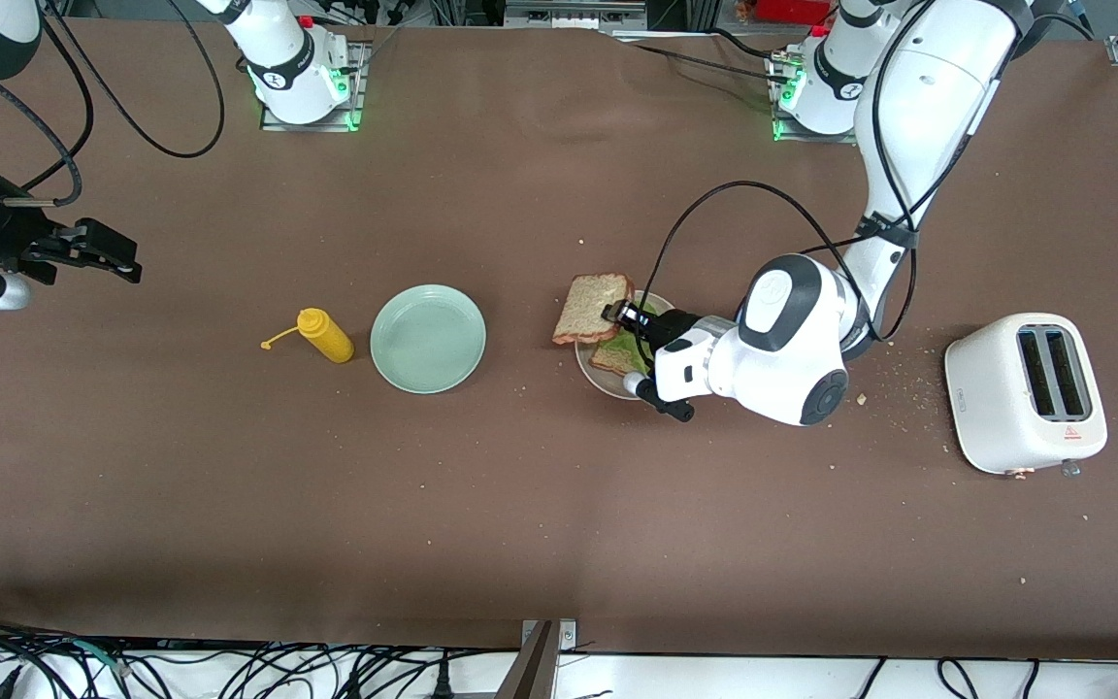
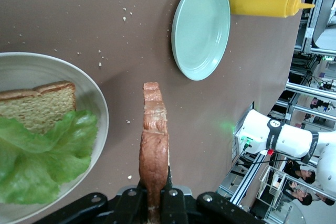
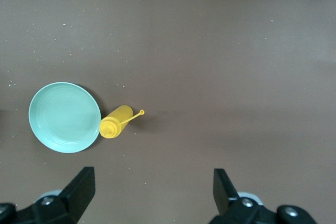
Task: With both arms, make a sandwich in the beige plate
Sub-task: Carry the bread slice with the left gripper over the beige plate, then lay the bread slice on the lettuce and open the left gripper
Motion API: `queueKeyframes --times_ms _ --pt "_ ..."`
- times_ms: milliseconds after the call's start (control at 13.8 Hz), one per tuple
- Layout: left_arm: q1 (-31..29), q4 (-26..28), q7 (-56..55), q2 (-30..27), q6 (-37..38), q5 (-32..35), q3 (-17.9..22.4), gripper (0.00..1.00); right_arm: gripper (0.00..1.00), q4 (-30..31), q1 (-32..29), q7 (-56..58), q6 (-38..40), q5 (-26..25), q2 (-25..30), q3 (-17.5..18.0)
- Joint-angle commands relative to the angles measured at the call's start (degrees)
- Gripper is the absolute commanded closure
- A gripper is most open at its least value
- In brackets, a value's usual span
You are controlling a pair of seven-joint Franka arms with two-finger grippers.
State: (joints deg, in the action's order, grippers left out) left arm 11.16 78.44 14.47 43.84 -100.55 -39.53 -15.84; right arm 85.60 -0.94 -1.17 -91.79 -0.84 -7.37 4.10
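Can't see most of the beige plate [image 1: 601,381] in the front view, tucked under the left arm's wrist at frame center, with only a sliver of rim poking out. Same story for the lower bread [image 1: 614,358] and lettuce [image 1: 629,341], mostly covered. Left gripper [image 1: 618,313] in plain view at the edge of the held slice [image 1: 590,307]. In the left wrist view, plate [image 2: 100,103] chopped off by the left edge, lettuce [image 2: 42,156] too. Right gripper [image 1: 113,254] body cropped at the left edge of the front view; in its own wrist view, just the fingertips [image 3: 84,184] along the bottom edge.
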Motion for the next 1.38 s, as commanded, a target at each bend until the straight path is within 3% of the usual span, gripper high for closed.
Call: queueKeyframes --times_ms 0,364,800,1018,1163,1236,1309 --pt "-0.96 2.06 5.56 -0.16 -0.36 -1.26 0.63 1.00 0.00 -0.08 0.23 -0.76 0.04 -0.83 0.08 0.12" --pt "-4.31 3.65 14.79 1.24 -0.35 -1.25 0.81 1.00 0.00 -0.08 0.23 -0.76 -0.05 -0.83 -0.01 0.12" --pt "-3.51 3.65 14.97 2.56 -3.43 -1.08 0.90 1.00 0.00 -0.08 0.23 -0.85 -0.05 -0.83 -0.01 0.12" --pt "-3.77 3.65 16.02 2.92 -3.43 2.42 0.81 1.00 0.00 -0.08 0.23 -0.85 -0.05 -0.83 -0.01 0.12" --pt "-4.21 3.65 16.12 2.66 -3.34 5.94 0.81 0.52 0.00 -0.08 0.23 -0.85 -0.05 -0.83 -0.10 0.12" --pt "-4.56 3.65 16.12 2.39 -3.25 7.61 0.81 0.01 0.00 -0.08 0.23 -0.85 -0.05 -0.83 -0.10 0.12" --pt "-4.66 3.57 16.12 1.87 -3.25 9.01 0.81 0.00 0.00 -0.08 0.23 -0.76 -0.05 -0.83 -0.10 0.12"
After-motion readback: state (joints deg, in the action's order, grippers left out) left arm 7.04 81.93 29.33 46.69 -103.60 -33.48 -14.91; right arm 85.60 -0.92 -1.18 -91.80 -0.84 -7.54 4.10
